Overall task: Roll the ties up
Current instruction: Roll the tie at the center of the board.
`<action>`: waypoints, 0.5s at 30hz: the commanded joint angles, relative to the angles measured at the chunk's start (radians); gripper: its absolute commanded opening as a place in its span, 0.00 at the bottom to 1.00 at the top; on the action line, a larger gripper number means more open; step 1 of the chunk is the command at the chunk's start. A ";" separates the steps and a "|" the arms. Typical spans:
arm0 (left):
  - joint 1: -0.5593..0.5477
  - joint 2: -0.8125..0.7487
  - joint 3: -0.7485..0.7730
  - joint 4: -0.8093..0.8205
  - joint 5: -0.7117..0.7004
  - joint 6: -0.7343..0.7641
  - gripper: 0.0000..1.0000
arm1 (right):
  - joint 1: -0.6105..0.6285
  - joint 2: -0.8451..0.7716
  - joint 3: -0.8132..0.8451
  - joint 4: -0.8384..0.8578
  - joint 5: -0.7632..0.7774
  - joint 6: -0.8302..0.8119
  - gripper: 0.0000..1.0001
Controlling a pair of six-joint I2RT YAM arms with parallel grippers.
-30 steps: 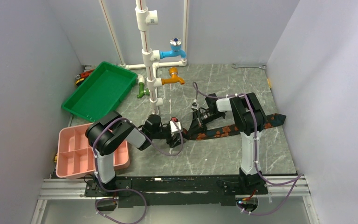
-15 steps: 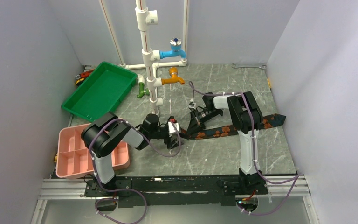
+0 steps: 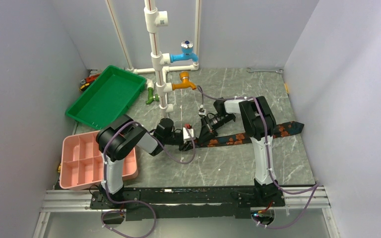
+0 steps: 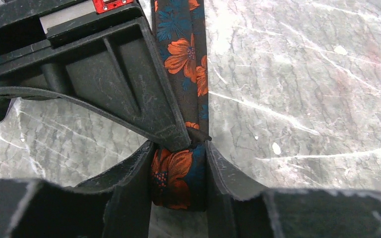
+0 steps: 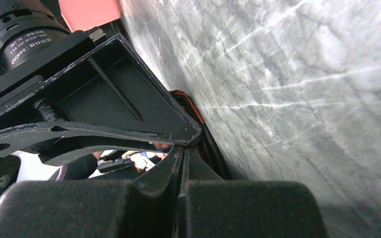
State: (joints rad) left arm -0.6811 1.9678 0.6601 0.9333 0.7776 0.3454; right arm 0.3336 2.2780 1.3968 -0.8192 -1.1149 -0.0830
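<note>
Left gripper pinches the rolled end of the flowered fabric tie on the veined table, right gripper closed tight, motor marked DAMIAO.

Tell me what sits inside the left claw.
The folded end of the tie, pinched between the fingers of the left claw. Its inner layers are hidden by those fingers.

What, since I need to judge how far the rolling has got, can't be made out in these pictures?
- Left wrist view: the left gripper closes around the rolled end of the black fabric necktie with orange flowers; its turns are hidden.
- Right wrist view: the shut right gripper's own fingers block whether it pinches fabric.
- Top view: the right arm covers the necktie's middle.
</note>
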 commanded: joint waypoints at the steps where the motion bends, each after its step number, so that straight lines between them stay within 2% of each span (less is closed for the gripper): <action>1: -0.024 -0.013 -0.019 -0.179 -0.029 -0.002 0.34 | 0.012 0.050 -0.019 0.101 0.243 -0.082 0.00; 5: -0.043 -0.070 -0.002 -0.377 -0.149 -0.013 0.27 | 0.013 -0.041 -0.084 0.183 0.189 -0.012 0.02; 10: -0.056 -0.092 0.015 -0.516 -0.218 -0.011 0.24 | 0.013 -0.202 -0.164 0.245 0.158 0.080 0.21; 15: -0.062 -0.089 0.032 -0.564 -0.234 -0.008 0.22 | 0.015 -0.304 -0.245 0.292 0.147 0.183 0.40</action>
State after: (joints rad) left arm -0.7368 1.8568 0.7116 0.6224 0.6113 0.3458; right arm 0.3435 2.0560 1.2072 -0.6132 -1.0187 0.0235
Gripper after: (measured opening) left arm 0.395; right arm 0.335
